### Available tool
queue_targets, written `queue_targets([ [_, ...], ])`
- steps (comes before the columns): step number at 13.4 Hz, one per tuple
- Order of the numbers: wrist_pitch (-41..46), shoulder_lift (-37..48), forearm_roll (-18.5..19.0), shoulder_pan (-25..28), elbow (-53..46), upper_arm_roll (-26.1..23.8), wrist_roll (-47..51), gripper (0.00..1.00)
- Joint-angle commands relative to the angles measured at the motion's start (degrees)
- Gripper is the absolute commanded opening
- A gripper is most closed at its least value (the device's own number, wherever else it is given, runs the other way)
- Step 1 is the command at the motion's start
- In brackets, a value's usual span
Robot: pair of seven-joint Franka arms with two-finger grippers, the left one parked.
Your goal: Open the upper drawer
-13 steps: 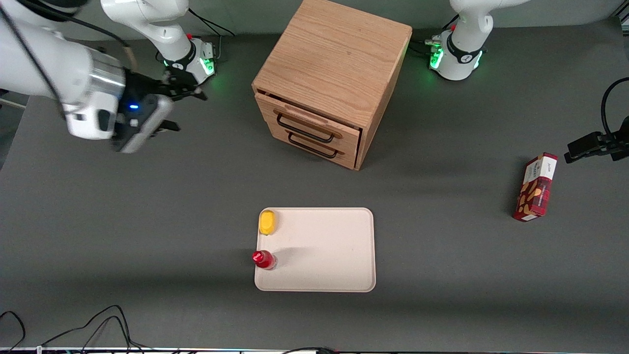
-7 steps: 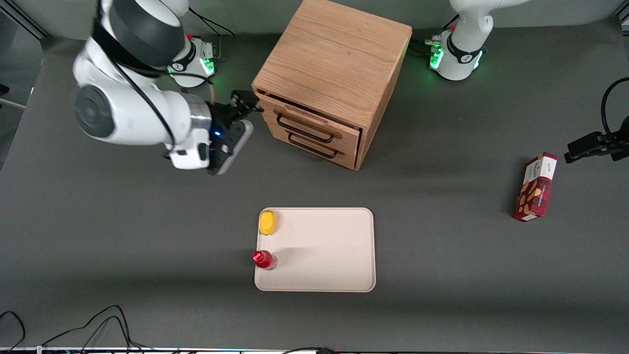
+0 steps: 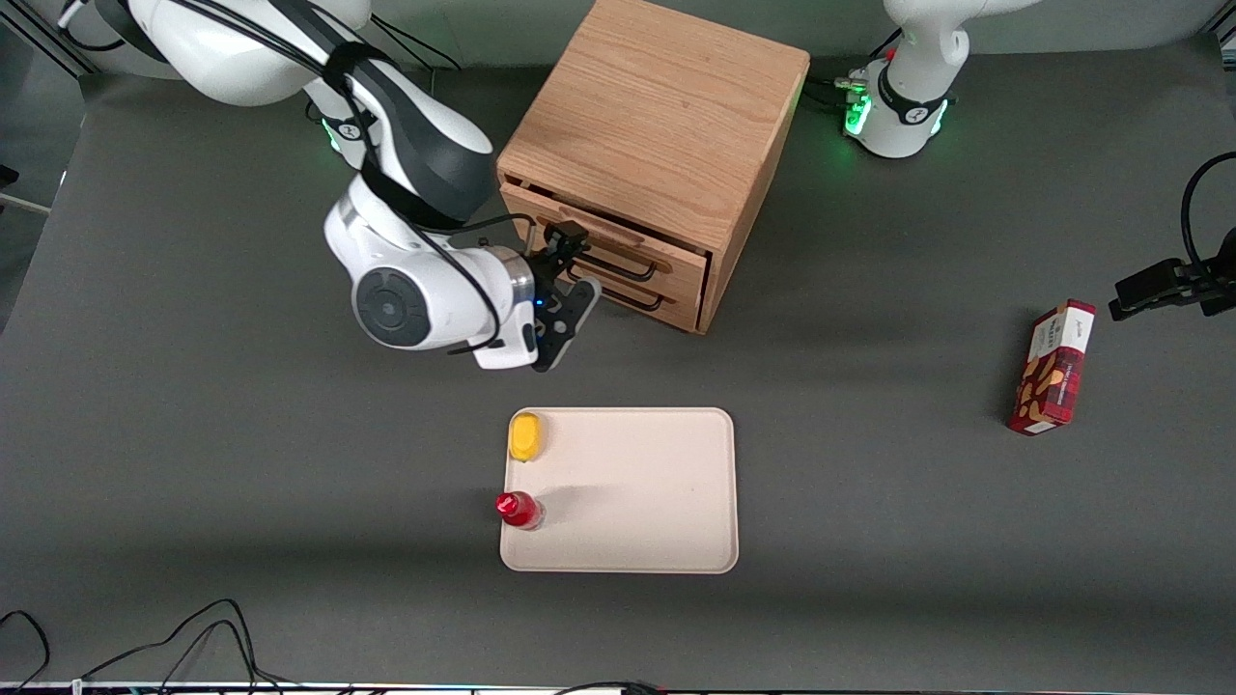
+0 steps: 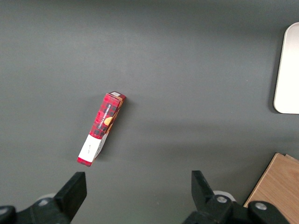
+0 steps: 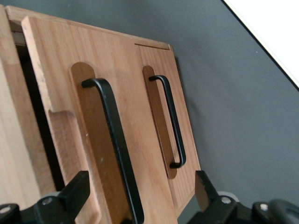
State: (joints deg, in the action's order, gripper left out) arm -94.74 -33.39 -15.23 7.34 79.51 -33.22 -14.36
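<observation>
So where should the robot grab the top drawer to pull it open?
Probably by its black wire handle, coming straight at the upper drawer from in front. The bar stands off the wood, leaving room for a finger. The gripper, open, already sits in front of the drawers with that bar still ahead of its fingers.

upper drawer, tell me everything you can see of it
The upper drawer is the higher of two light oak fronts in the boxy wooden cabinet. It has a black wire handle over a rounded recess. It looks slightly ajar, with a dark gap along its edge. The open end effector is in front of it with the handle still ahead of its fingers; contact is not visible.
</observation>
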Motion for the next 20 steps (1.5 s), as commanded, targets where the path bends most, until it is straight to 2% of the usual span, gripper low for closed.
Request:
queue_targets([
  [1,-1.05,-0.53,1.16,-0.05,0.20,-0.79,-0.84,1.00],
  [5,-2.02,-0.44,1.34,0.39,1.52,-0.80,-0.84,1.00],
  [7,-2.29,-0.44,2.74,0.83,1.87,-0.80,-0.76,1.00],
  [14,-5.89,-0.27,2.92,1.27,4.69,-1.24,-0.75,1.00],
  [20,-8.53,-4.65,5.12,0.48,1.81,-0.62,-0.67,1.00],
])
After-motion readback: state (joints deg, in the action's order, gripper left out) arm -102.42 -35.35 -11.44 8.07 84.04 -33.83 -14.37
